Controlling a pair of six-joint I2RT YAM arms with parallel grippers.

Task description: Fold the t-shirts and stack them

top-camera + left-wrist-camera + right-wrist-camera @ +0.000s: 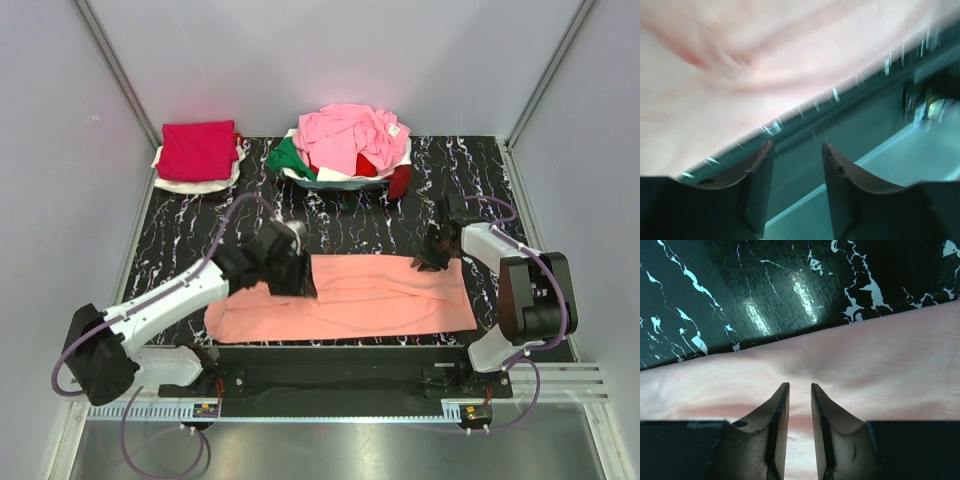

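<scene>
The salmon-orange t-shirt (350,300) lies spread on the marble-patterned mat (360,215); right hand (800,385) hovers low over its far right edge, left hand (797,144) hangs released over its left.

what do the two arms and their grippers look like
Both arms match: the left arm and right arm have white links, bulky black joint housings and thin purple cables looping alongside. The left gripper and right gripper are black, with two dark tapered, curved fingers each.

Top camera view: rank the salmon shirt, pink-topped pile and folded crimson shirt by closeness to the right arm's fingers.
1. salmon shirt, front, directly beneath the fingers.
2. pink-topped pile, back centre.
3. folded crimson shirt, back left corner.
</scene>
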